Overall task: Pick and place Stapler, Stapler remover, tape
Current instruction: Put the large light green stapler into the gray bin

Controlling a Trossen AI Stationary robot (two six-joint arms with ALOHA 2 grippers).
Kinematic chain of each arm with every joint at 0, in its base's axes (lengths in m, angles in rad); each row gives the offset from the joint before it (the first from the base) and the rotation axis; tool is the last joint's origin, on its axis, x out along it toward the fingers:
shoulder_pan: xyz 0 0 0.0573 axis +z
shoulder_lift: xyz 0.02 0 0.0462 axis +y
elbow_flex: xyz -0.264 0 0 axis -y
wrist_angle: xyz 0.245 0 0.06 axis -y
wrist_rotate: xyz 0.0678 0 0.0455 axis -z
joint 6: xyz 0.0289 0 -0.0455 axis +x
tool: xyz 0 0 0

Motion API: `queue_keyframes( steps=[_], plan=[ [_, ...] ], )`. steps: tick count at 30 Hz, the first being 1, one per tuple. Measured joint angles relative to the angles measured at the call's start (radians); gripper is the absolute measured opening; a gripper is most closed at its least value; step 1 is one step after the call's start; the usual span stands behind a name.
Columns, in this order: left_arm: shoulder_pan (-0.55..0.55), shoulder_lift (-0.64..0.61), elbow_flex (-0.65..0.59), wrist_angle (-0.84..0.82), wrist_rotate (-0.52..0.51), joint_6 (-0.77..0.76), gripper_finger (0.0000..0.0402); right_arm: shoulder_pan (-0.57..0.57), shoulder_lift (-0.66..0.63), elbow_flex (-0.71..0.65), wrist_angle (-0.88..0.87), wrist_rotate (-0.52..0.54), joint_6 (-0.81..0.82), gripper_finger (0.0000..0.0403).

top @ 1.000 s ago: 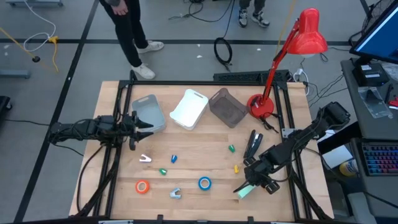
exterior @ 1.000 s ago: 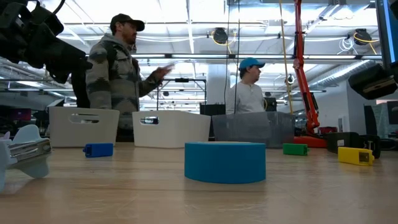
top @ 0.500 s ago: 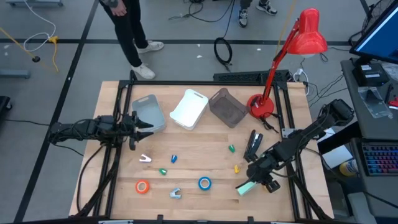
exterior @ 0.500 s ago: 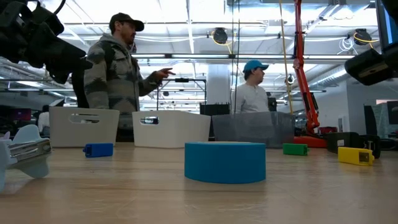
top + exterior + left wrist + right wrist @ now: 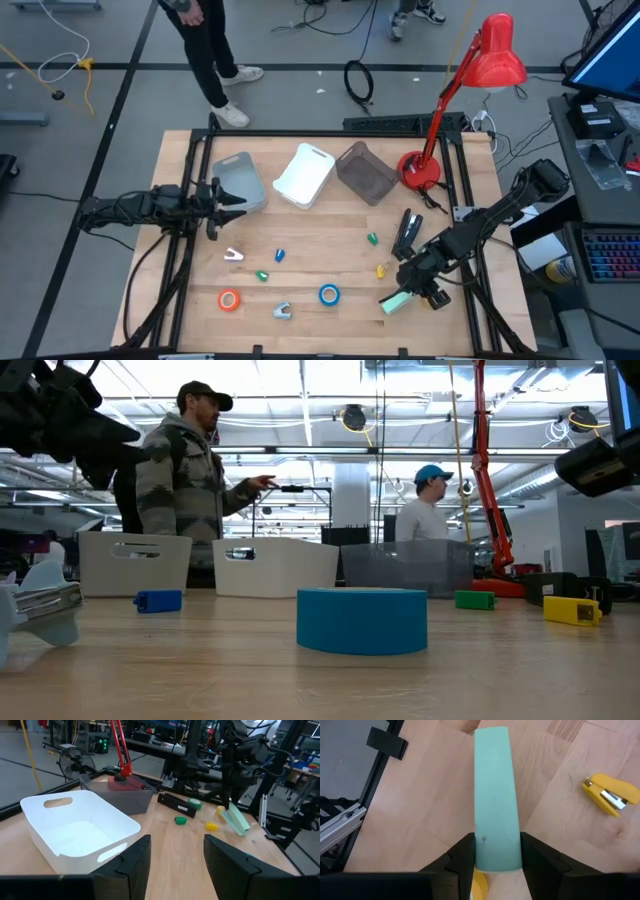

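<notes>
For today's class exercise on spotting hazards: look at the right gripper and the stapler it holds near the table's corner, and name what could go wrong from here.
1. The right gripper grips the mint stapler only at one end, so it might pivot or slip when carried.
2. A small yellow stapler lies close beside it; a swing could knock it.
3. The bins sit across the table, past the black stapler, which the arm may brush.
</notes>
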Motion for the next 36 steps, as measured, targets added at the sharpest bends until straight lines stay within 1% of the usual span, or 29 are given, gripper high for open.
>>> queue_keyframes(
  steps=[6, 17, 23, 28, 36],
  plan=[
    [0.000, 0.000, 0.000, -0.002, 0.000, 0.000, 0.0184, 0.000, 0.000, 0.000, 0.003, 0.000, 0.032, 0.0127],
    [0.000, 0.000, 0.000, -0.002, 0.000, 0.000, 0.0184, 0.000, 0.000, 0.000, 0.015, 0.000, 0.035, 0.0125],
    [0.000, 0.000, 0.000, -0.002, 0.000, -0.001, 0.0184, 0.000, -0.003, 0.000, 0.015, 0.000, 0.106, 0.0125],
    [0.000, 0.000, 0.000, -0.002, 0.000, -0.002, 0.0184, -0.001, -0.035, 0.000, 0.031, 0.014, 0.136, 0.0125],
    [0.000, 0.000, 0.000, 0.000, 0.000, -0.002, 0.0184, -0.002, -0.126, 0.000, 0.031, 0.023, 0.210, 0.0124]
  ],
)
